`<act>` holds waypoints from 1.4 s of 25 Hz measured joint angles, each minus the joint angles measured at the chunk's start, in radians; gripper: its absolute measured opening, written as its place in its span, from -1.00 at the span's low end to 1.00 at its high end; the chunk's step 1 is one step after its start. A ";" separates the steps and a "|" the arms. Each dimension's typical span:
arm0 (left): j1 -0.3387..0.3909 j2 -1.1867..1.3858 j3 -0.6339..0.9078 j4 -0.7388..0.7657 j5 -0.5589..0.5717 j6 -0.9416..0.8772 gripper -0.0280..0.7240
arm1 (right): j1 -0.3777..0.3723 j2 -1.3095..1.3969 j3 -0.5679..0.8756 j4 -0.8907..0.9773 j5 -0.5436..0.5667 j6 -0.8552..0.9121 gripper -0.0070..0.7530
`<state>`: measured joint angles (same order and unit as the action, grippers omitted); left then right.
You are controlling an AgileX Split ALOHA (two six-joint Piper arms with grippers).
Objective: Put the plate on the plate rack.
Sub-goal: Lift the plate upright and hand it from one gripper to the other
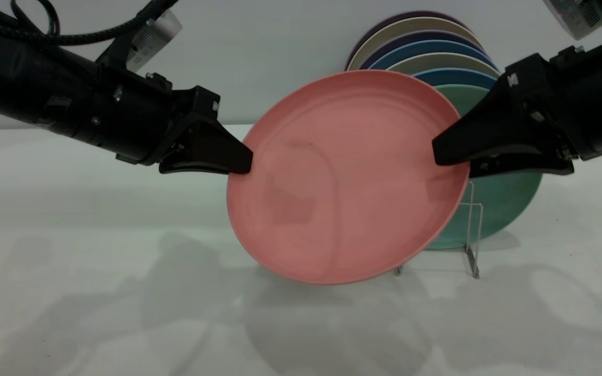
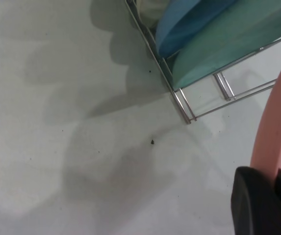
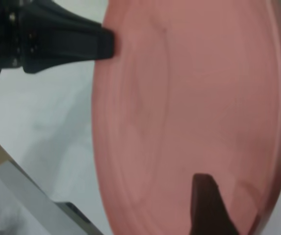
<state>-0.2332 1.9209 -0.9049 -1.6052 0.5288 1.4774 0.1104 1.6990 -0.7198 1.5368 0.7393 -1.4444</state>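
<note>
While the left gripper holds the plate (image 1: 345, 177), the step in hand looks like handing it over to the right gripper, ahead of placing it in the open front slot of the plate rack (image 1: 472, 230) — and doing that well means moving the two arms as one, so neither rim grip twists or slips. The plate should be tipped closer to upright and its lower edge aimed between the front wire loops, just ahead of the teal-green plate (image 1: 494, 201), before the plate is finally let go.

At present the plate hangs clear of the surface (image 1: 71, 250), tilted, in front of the rack and partly hiding it. The left gripper (image 1: 241, 163) has its jaws closed on the plate's rim at the exterior view's left side; the right gripper (image 1: 444, 151) has its jaws still closing on the opposite rim, one finger (image 3: 206, 205) lying across the plate's face. Behind the teal-green plate, the other stacked plates (image 1: 426, 47) fill the rear slots — only the front looks free.
</note>
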 joint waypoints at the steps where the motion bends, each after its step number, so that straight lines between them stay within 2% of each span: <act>1: -0.001 0.000 0.000 0.000 0.001 0.000 -0.87 | 0.000 0.002 0.000 0.007 0.000 -0.007 0.13; 4: -0.002 0.000 0.000 -0.002 0.000 0.000 -0.87 | 0.000 0.005 0.000 0.015 0.000 -0.024 0.01; 9: -0.008 0.000 0.000 -0.008 0.002 0.006 -0.87 | 0.000 0.005 0.000 0.021 0.000 -0.033 -0.32; 11: -0.014 0.000 0.000 -0.021 0.003 0.014 -0.87 | 0.000 0.005 0.000 0.027 0.000 -0.040 -0.33; 16: -0.051 0.000 0.000 -0.050 0.006 0.035 -0.87 | 0.000 0.023 0.000 0.047 0.014 -0.049 -0.19; 19: -0.069 0.000 0.000 -0.051 0.002 0.038 -0.87 | 0.000 0.057 0.000 0.056 0.046 -0.069 -0.17; 21: -0.071 0.000 0.000 -0.051 0.001 0.041 -0.87 | 0.000 0.087 0.000 0.065 0.069 -0.092 -0.28; 24: -0.071 0.000 0.000 -0.051 -0.007 0.043 -0.87 | 0.003 0.116 0.000 0.088 0.064 -0.126 -0.62; 32: -0.070 0.000 0.000 -0.051 -0.014 0.049 -0.87 | 0.011 0.122 0.000 0.112 0.043 -0.160 -0.63; 35: -0.070 0.000 0.000 -0.051 -0.014 0.047 -0.81 | 0.011 0.123 0.000 0.117 0.039 -0.174 -0.63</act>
<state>-0.3029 1.9209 -0.9049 -1.6562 0.5149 1.5249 0.1216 1.8216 -0.7198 1.6537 0.7781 -1.6188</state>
